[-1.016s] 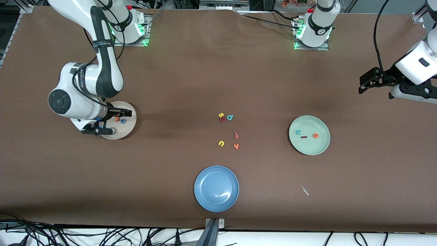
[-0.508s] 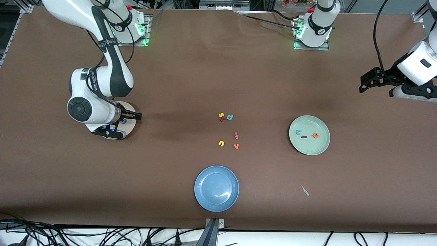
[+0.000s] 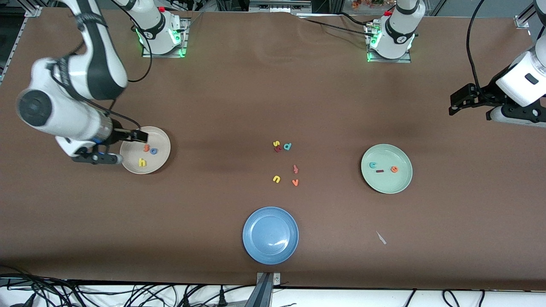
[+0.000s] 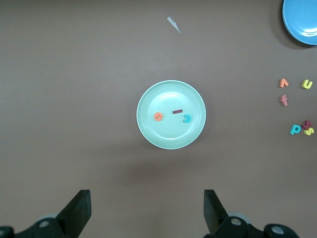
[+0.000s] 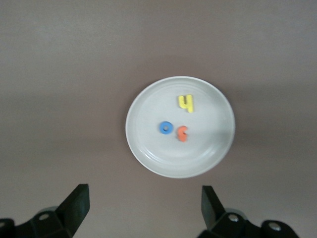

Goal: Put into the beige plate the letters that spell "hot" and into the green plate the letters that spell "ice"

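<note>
Right gripper [image 3: 123,147] hangs released over the beige plate [image 3: 164,147] at its 9 o'clock edge (h [image 3: 142,162], o [image 3: 153,151], a curved orange letter [image 3: 146,148] inside); left gripper [image 3: 458,103] waits, jaws wide, 2 o'clock from the green plate [image 3: 403,181] holding c [image 3: 373,165], i [image 3: 379,171], e [image 3: 394,169].

Even overhead light is falling on the brown table [image 3: 222,94], which is showing soft dark patches of shadow. A small white glare is sitting on the blue plate [image 3: 270,235]. The right wrist view is looking soft: the beige plate [image 5: 148,148] is blurring slightly, and the dark fingertips [image 5: 77,201] at the frame's edge are out of focus.
</note>
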You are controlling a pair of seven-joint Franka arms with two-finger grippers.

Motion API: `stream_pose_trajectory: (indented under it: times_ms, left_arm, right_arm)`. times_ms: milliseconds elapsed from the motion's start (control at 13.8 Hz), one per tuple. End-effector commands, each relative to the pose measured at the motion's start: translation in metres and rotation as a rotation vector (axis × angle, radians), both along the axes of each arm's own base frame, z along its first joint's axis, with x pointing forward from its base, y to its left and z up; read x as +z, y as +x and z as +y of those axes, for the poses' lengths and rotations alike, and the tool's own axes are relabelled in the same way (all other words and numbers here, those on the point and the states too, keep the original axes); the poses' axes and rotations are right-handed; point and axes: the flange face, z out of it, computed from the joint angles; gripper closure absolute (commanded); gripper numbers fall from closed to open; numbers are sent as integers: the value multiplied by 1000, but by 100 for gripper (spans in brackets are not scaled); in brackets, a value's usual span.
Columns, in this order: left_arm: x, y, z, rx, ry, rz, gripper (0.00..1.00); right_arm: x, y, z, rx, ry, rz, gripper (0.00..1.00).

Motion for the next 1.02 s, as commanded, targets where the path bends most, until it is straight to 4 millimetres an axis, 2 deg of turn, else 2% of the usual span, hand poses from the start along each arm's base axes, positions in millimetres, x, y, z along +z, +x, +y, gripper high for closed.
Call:
stream_pose_trajectory:
  times_ms: [0, 218, 435, 726, 871, 943]
  left_arm:
    - [8, -5, 1, 4, 32, -1, 0]
    - [8, -5, 2, 4, 33, 2, 0]
    - [8, -5, 2, 4, 33, 2, 0]
    - [8, -5, 2, 4, 33, 4, 0]
    - [8, -5, 1, 4, 32, 4, 0]
    - [8, -5, 1, 4, 32, 4, 0]
  right_arm:
    - [73, -37, -17, 39, 4, -8, 0]
    - [128, -54, -34, 69, -65, -23, 0]
    - [159, -62, -48, 92, -72, -15, 0]
    - [169, -70, -49, 86, -70, -11, 0]
    - [163, -67, -51, 76, -67, 3, 0]
    - [153, -61, -49, 80, -69, 21, 0]
